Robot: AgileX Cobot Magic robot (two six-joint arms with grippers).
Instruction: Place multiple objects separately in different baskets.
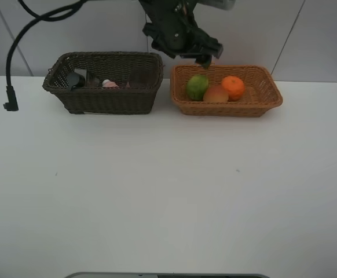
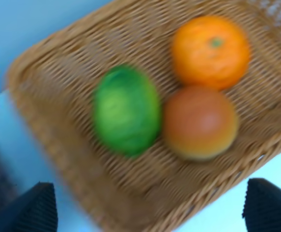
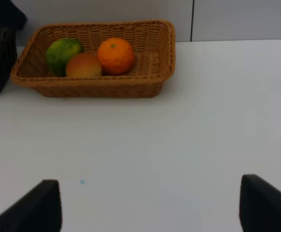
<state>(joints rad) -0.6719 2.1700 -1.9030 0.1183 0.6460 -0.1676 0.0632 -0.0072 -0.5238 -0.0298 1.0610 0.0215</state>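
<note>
The green fruit (image 2: 126,110), peach-coloured bun (image 2: 200,123) and tangerine (image 2: 211,51) lie touching in the tan basket (image 1: 271,95); they look light, smooth and roundish, probably best pinched across the middle. The left gripper (image 2: 149,209), fingers wide and empty, hovers over them, the fruit at twelve o'clock. The right gripper (image 3: 150,207) also gapes empty, well apart.

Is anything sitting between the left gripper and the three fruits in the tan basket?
Nothing visible does. The left gripper hangs open above the tan basket, with the green fruit, the tangerine and the peach lying uncovered below it.
</note>
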